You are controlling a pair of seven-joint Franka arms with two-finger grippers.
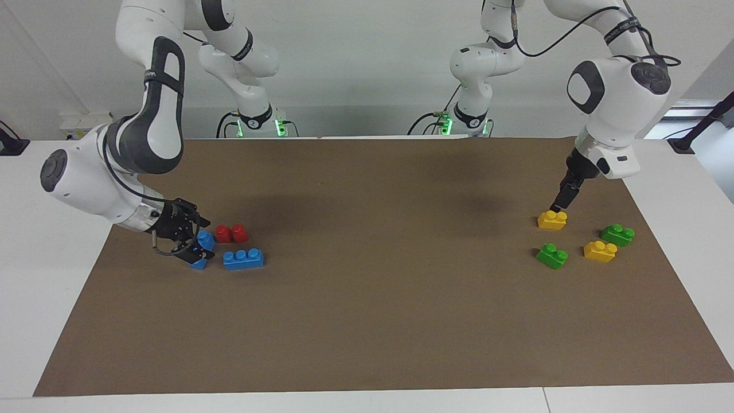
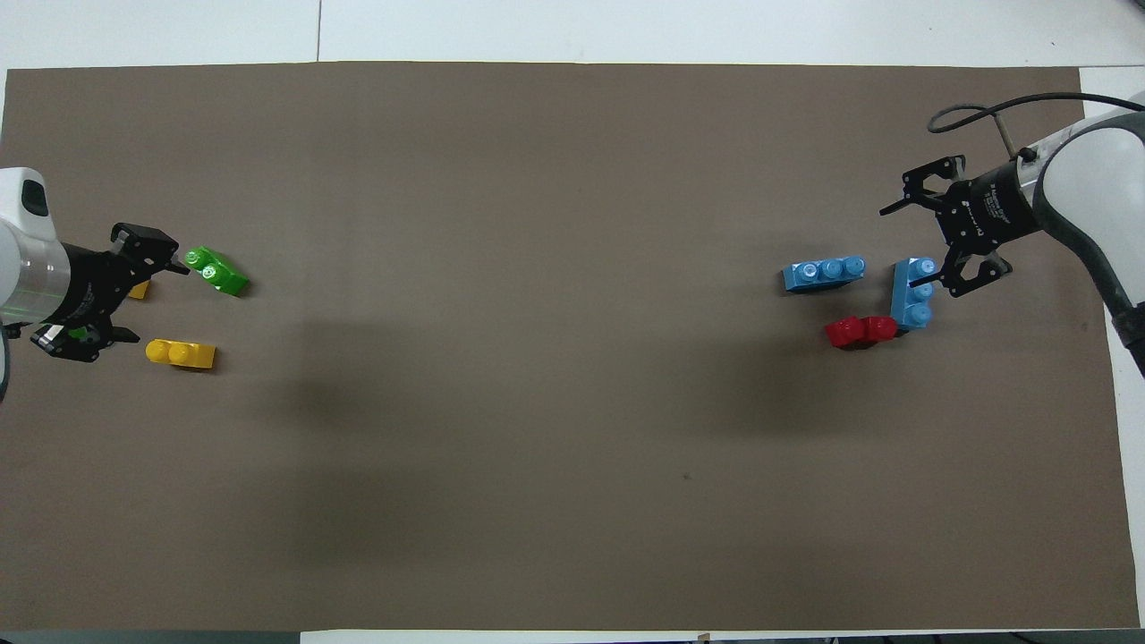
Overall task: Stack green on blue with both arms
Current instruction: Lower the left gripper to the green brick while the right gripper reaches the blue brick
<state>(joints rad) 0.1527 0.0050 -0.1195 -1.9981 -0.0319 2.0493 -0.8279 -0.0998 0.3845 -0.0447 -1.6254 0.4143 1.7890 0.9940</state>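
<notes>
Two blue bricks lie toward the right arm's end: one (image 1: 243, 258) (image 2: 825, 273) free, the other (image 1: 202, 240) (image 2: 912, 293) partly covered by my right gripper (image 1: 194, 246) (image 2: 935, 250). That gripper is open at this brick's end in the views; its height above the brick and contact cannot be told. Toward the left arm's end, one green brick (image 1: 551, 256) (image 2: 216, 271) lies free. The other green brick (image 1: 617, 234) is almost hidden under my left gripper in the overhead view. My left gripper (image 1: 557, 205) (image 2: 148, 301) hangs open, raised high above the bricks, holding nothing.
A red brick (image 1: 231, 233) (image 2: 860, 331) touches the covered blue brick. A second yellow brick (image 1: 600, 251) sits between the green ones. The brown mat (image 1: 367, 321) covers the table between the two groups; white table edges surround it.
</notes>
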